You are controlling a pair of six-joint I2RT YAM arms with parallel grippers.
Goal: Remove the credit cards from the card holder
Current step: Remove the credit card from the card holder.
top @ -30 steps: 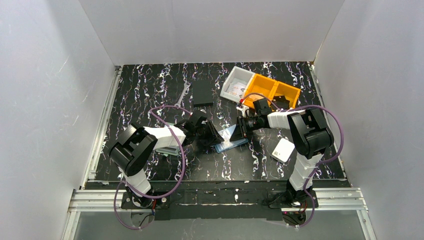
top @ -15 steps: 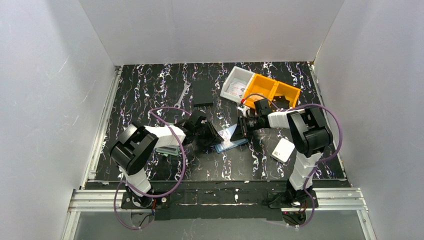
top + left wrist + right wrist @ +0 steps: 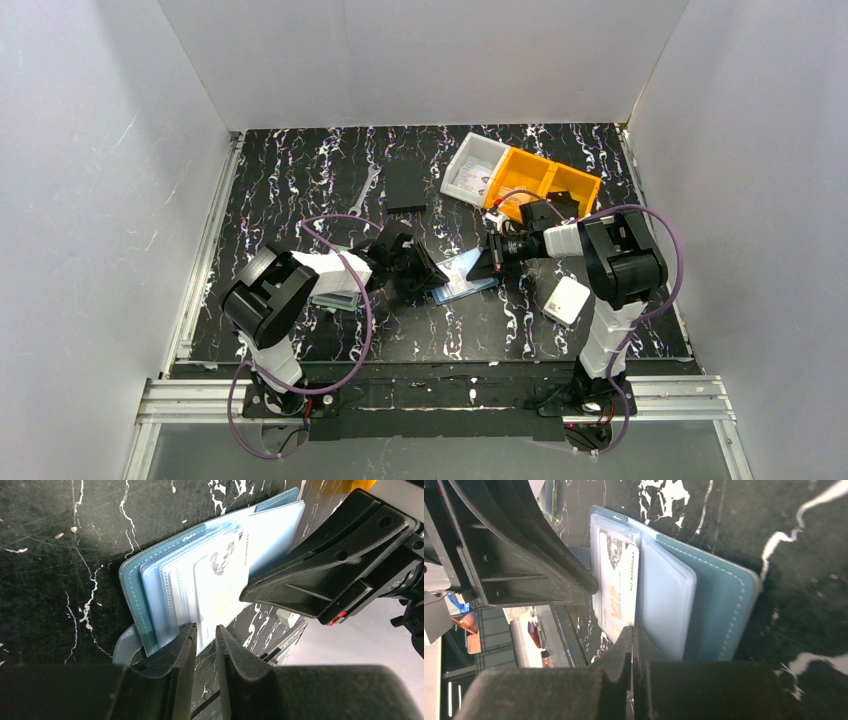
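Observation:
The blue card holder lies open on the mat between both arms, its clear pockets fanned. A pale credit card with a small portrait and printed numbers shows in the front pocket. My right gripper is shut, its tips pinching that card's near edge, with a thin pale sliver between them. My left gripper stands narrowly open at the holder's opposite edge. One finger rests over the pockets, and bare mat shows through the gap.
A white rounded box lies right of the holder. An orange bin and a white bin stand at the back right. A flat black rectangle and a silver tool lie behind; pale green-edged flat pieces sit under the left forearm.
My right gripper's jaws have closed onto the card's edge and its wrist has shifted slightly to the right. The left gripper has hardly moved.

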